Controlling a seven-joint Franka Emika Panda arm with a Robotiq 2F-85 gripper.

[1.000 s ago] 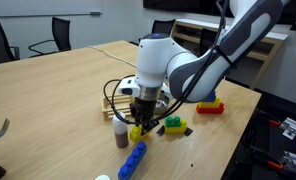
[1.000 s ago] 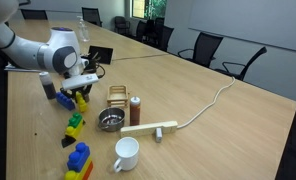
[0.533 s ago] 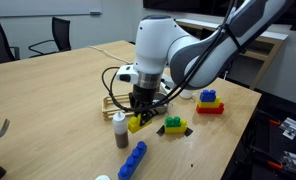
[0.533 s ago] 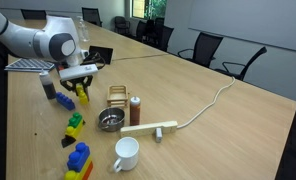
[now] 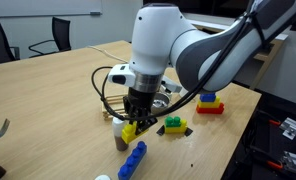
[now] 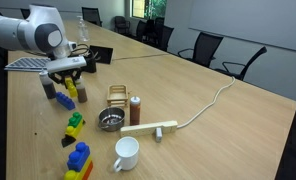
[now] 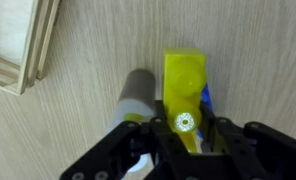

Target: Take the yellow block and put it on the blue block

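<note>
Beside the brown bottle, the gripper has its jaws clamped on the yellow block, apparently clear of the table, near the blue block. Pickup looks done; setting it on blue remains.

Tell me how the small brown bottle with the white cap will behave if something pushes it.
The bottle stands upright, tall and narrow, so a push near its cap would probably tip it. Its body looks round, so once fallen it may roll on the table. It is small, likely light; a slight bump could shift it.
</note>
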